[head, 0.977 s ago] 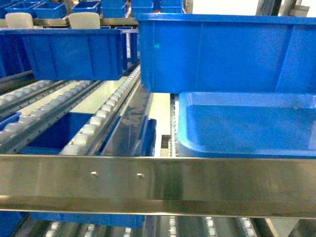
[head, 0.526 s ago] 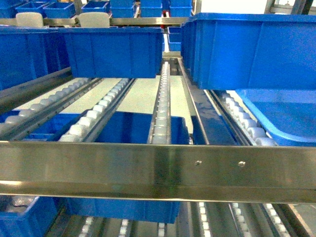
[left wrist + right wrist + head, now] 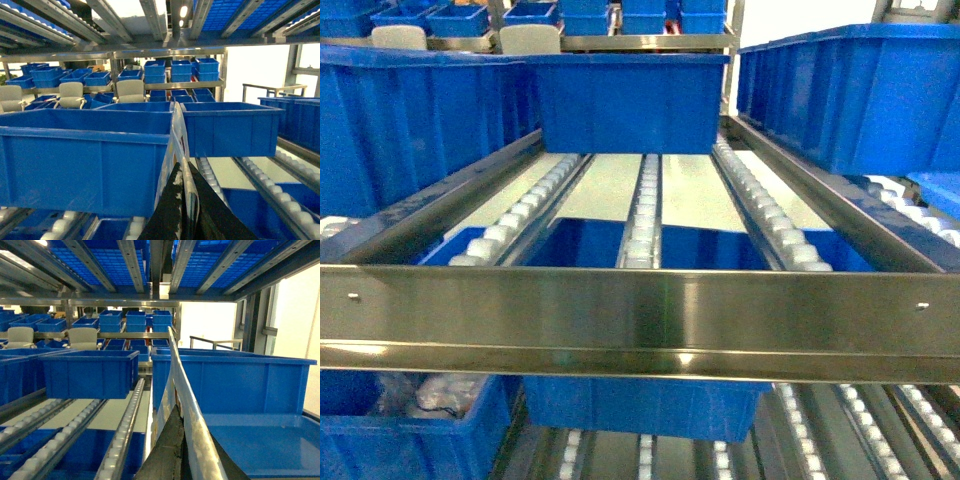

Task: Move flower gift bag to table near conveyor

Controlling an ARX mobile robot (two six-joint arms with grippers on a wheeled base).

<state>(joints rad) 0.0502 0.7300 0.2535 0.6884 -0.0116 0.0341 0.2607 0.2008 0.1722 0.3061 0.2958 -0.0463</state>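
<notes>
Bag: the white paper flower gift bag [image 3: 179, 135] shows edge-on in both wrist views, held up in front of the rack. It is out of the head view.
Left gripper [image 3: 187, 200]: dark fingers pinched on the bag's edge.
Right gripper [image 3: 192, 450]: likewise clamped on the pale edge.
Change: in the head view the large blue plastic bins [image 3: 850, 95] have slid rightward, so the base is probably travelling or turning.
Conveyor [image 3: 645, 215]: white-roller lanes fill the view behind the shiny steel rail [image 3: 640, 320].
Table: not in sight, so the carry is likely unfinished.
</notes>
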